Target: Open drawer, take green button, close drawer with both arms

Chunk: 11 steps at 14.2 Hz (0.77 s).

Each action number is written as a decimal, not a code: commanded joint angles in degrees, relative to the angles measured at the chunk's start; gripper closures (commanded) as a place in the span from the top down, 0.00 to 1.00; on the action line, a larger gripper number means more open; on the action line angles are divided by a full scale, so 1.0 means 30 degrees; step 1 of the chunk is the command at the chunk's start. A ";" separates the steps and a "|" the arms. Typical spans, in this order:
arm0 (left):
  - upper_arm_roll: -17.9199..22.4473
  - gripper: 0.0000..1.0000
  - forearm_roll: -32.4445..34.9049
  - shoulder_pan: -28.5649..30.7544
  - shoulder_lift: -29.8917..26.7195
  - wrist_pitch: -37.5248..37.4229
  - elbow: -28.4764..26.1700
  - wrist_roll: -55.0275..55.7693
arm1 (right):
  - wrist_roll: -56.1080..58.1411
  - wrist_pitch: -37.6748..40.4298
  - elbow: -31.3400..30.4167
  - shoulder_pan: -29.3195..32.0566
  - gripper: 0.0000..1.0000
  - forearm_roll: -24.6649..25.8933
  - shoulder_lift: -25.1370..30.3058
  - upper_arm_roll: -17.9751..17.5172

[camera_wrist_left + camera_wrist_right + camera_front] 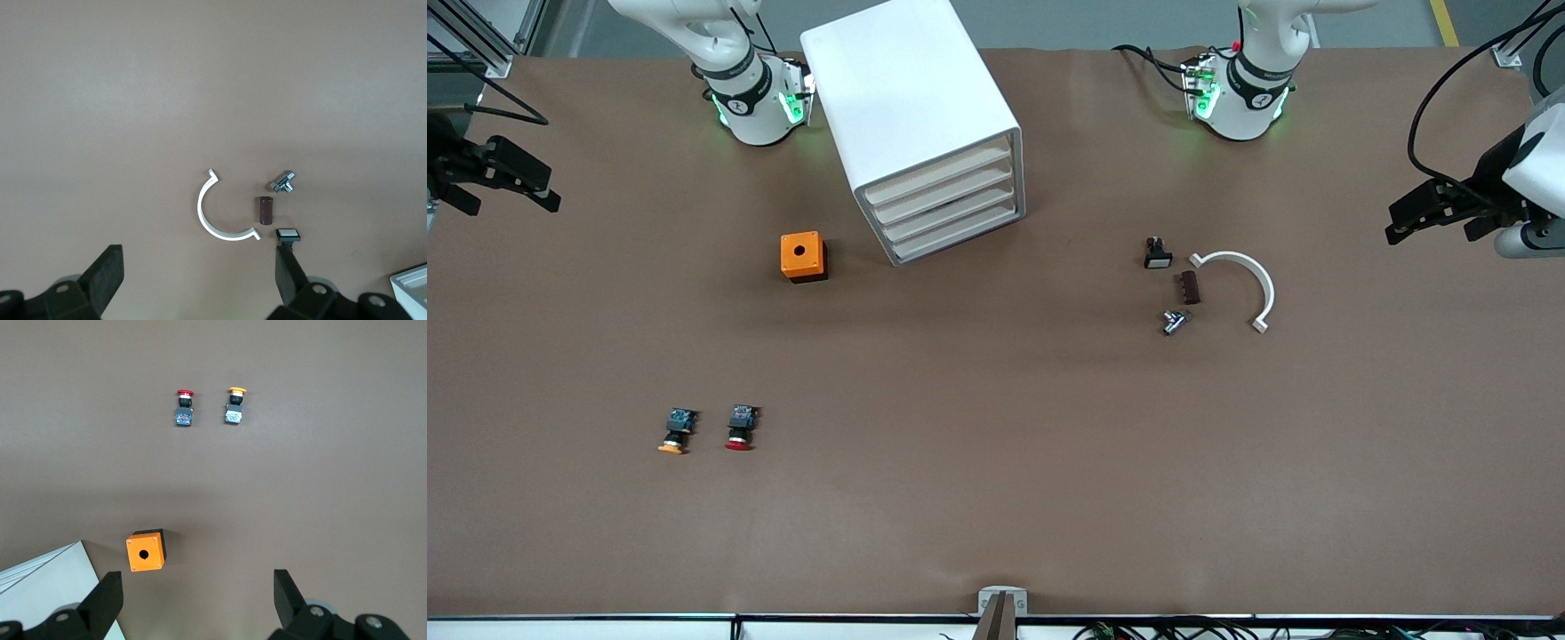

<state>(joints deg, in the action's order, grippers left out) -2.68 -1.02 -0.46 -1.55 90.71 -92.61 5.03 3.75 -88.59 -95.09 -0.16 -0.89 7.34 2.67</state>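
The white drawer cabinet [911, 107] stands between the arms' bases, and its four drawers [947, 209] are all shut. The green-capped button is hidden. My right gripper [511, 204] hangs open and empty in the air at the right arm's end of the table; its wrist view [197, 587] shows the jaws wide apart over the table. My left gripper [1430, 233] hangs open and empty at the left arm's end, jaws wide apart in its wrist view [198, 267]. Both arms wait.
An orange box with a hole [803, 256] sits beside the cabinet. A yellow-orange-capped button [677, 430] and a red-capped one [740, 427] lie nearer the front camera. A white half ring [1249, 280], brown block [1190, 287], metal fitting [1174, 321] and white-capped switch [1157, 254] lie toward the left arm's end.
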 commanded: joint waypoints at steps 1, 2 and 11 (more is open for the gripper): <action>-0.0220 1.00 0.0400 0.0067 0.0194 -0.0646 0.0489 0.0052 | -0.0018 0.0115 -0.0149 -0.0153 1.00 0.0239 0.0395 0.0076; -0.0191 1.00 0.0371 0.0067 0.0223 -0.0648 0.0546 0.0167 | -0.0018 0.0115 -0.0149 -0.0153 1.00 0.0239 0.0395 0.0076; -0.0015 1.00 0.0341 0.0360 0.1917 -0.0736 0.0547 0.0343 | 0.0040 0.0203 -0.0149 -0.0124 1.00 0.0268 0.0395 0.0105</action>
<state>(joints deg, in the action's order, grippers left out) -2.46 -1.02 0.23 1.27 89.60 -92.61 5.04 3.75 -88.51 -95.09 -0.15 -0.88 7.34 2.76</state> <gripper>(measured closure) 0.000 0.000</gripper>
